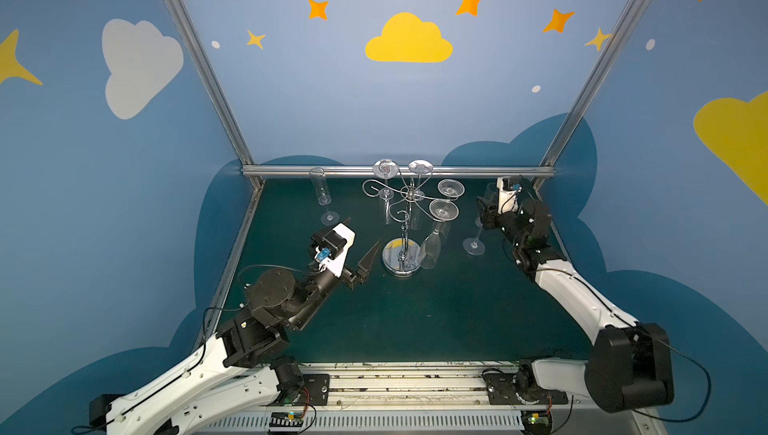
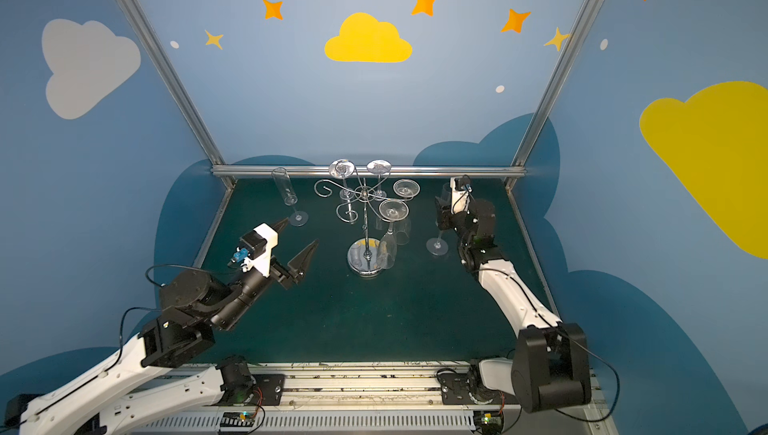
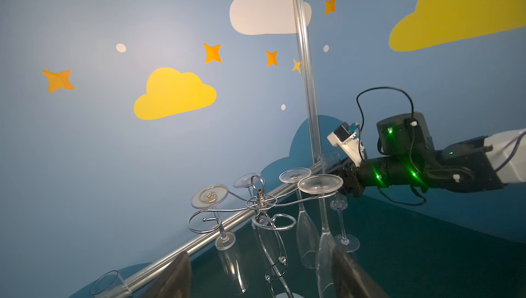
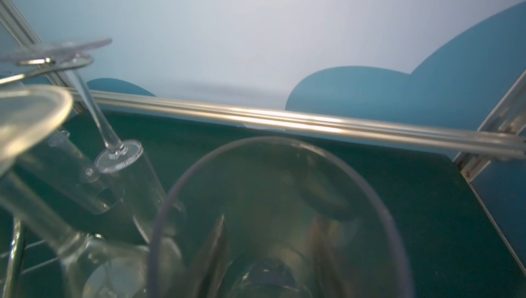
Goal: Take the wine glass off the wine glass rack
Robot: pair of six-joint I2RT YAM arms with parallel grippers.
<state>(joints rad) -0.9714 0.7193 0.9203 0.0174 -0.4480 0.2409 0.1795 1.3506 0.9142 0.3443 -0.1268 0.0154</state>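
The right gripper (image 1: 485, 209) is clamped round the bowl of an upright wine glass (image 1: 473, 246), just right of the wine glass rack (image 1: 395, 263). The left gripper (image 1: 364, 231) gapes empty, left of the rack and near its base.

I take the rack (image 1: 405, 225) as my mark: it stands on the table (image 1: 415, 320), near the middle and toward the back. Four glasses (image 1: 444, 209) hang upside down from its arms, two behind the post and two to its right. A lone glass (image 1: 322, 196) stands upright left of the rack and farther back. A second glass (image 1: 473, 246) stands right of the rack, with the right gripper (image 1: 483, 206) around its bowl, pressing on it, I think. The left gripper (image 1: 364, 229) sits front-left of the rack, apart from it.
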